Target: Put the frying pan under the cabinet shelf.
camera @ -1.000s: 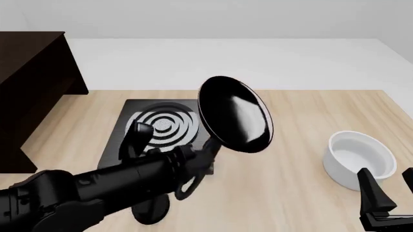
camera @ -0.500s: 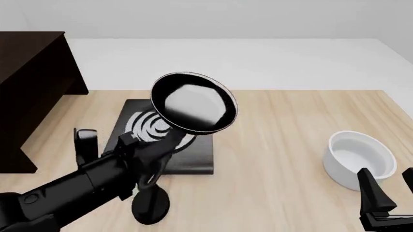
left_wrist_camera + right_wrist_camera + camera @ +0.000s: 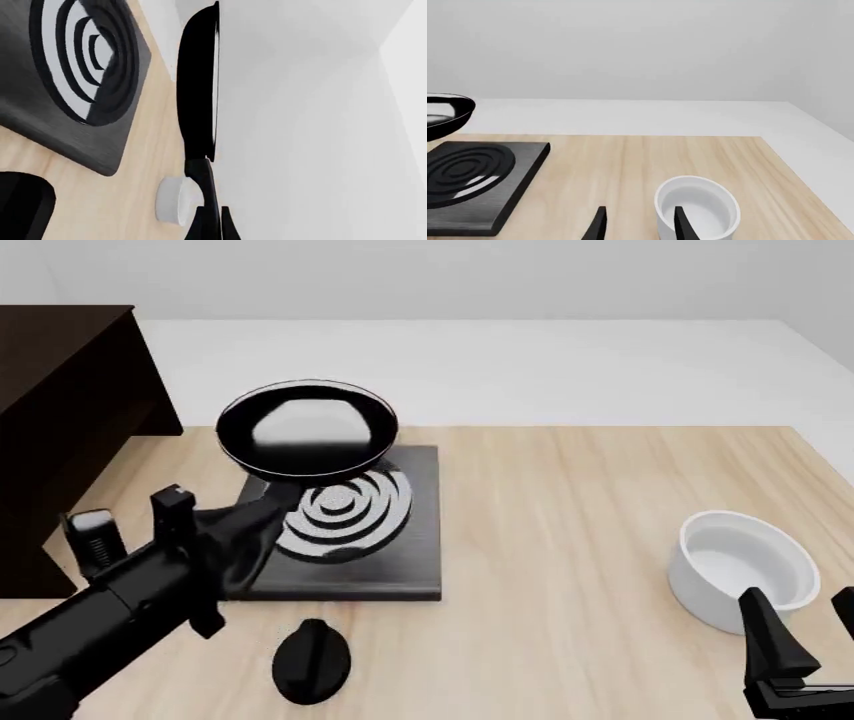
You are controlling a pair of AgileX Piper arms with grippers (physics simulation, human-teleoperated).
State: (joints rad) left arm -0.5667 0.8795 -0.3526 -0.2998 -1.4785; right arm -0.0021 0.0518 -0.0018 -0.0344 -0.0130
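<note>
Now the frying pan (image 3: 307, 430) hangs level above the far left corner of the stove plate (image 3: 340, 525), having swung leftward toward the cabinet shelf (image 3: 67, 430) and tipped from a tilted face to nearly flat. The left gripper (image 3: 254, 515) keeps its jaws clenched on the pan's handle. The right gripper (image 3: 801, 640) rests unmoved beside the white bowl (image 3: 745, 570) on the table (image 3: 574, 540), jaws released.

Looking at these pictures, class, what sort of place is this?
Probably a simulated kitchen worktop: a stove plate on a wooden table, a frying pan, and a white bowl.
</note>
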